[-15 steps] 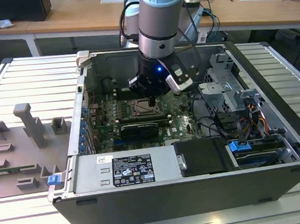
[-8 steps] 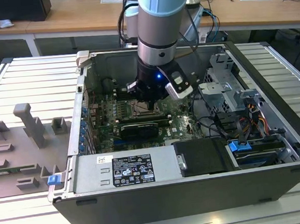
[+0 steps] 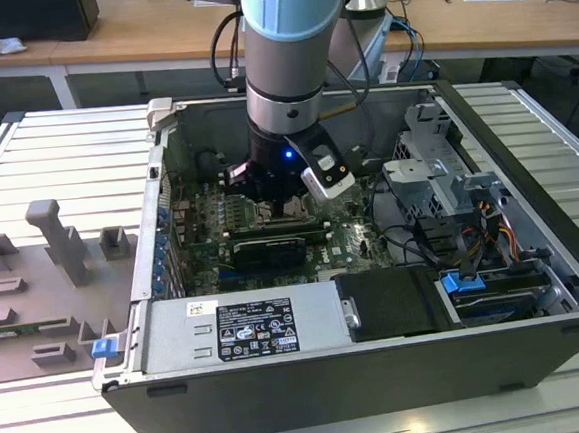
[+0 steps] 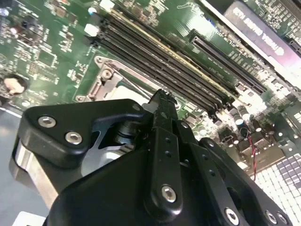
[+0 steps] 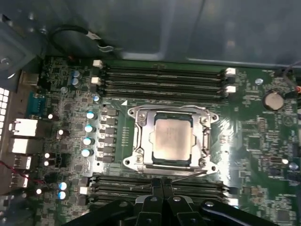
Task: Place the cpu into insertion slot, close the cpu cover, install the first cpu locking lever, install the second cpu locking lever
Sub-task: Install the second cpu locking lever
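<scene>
Dull silvery metal cpu [image 5: 173,139], shiny metal cpu cover [image 5: 170,114], glossy green board [image 5: 254,136], matt black jaws.

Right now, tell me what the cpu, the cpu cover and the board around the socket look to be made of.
The cpu: pale matte metal top, likely brushed, evenly grey.
The cpu cover: bright bare metal, probably stamped steel; it glints along its frame.
The circuit board: green lacquered laminate, seemingly fibreglass, glossy with fine traces.
The gripper: matte black fingers, metal or plastic unclear.
</scene>
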`<action>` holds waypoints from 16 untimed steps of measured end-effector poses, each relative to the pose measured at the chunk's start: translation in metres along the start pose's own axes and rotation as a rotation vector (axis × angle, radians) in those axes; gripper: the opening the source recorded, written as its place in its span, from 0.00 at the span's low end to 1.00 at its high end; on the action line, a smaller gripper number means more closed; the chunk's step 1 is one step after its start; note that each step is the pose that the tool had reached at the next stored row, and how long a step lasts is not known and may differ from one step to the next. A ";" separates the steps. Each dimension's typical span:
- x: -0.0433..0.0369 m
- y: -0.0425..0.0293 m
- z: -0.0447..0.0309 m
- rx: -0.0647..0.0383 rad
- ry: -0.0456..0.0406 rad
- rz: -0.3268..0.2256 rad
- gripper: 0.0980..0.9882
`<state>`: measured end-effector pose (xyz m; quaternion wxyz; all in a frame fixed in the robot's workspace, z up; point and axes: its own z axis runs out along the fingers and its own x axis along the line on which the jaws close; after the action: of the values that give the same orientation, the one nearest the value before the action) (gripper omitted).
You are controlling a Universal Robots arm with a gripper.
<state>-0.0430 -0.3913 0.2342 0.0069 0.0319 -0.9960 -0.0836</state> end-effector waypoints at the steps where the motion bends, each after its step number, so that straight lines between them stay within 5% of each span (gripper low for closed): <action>1: 0.0010 -0.0004 0.0028 0.000 0.0000 0.000 0.01; 5: 0.0057 -0.0017 0.0114 -0.006 -0.0002 0.000 0.01; 13: 0.0135 -0.0037 0.0189 -0.043 -0.0029 -0.001 0.01; 16: 0.0152 -0.0041 0.0212 -0.045 -0.0030 -0.001 0.01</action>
<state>-0.0583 -0.3928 0.2128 0.0060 0.0321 -0.9938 -0.1060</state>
